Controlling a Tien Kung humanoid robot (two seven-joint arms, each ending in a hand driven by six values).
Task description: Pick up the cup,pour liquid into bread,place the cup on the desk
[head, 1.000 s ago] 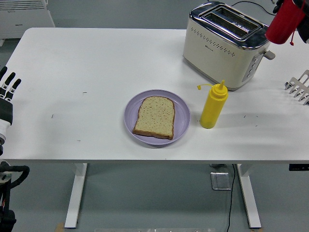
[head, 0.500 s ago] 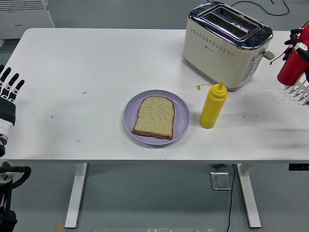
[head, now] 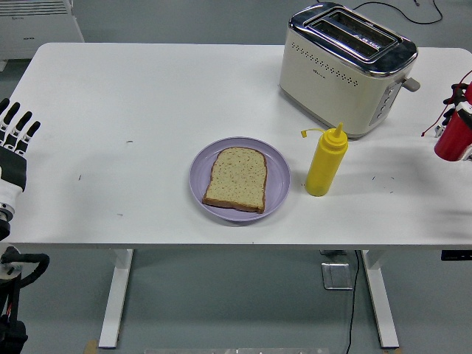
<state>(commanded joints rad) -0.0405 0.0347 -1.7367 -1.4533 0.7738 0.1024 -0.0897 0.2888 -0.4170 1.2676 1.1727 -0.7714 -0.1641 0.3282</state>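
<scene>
Right hand (head: 463, 118) grips the red cup (head: 451, 139) at the surface's (head: 147, 96) far-right edge; left hand (head: 15, 140) rests open at the left.

Cream-and-chrome two-slot toaster (head: 346, 68) sits at the far right of the white tabletop (head: 147, 96), angled a bit, black cord trailing off behind it. Just in front stands a yellow plastic squeeze bottle (head: 325, 164), upright, its little cap hanging off to the left. Right beside that is a round lilac plate (head: 276, 177).
</scene>
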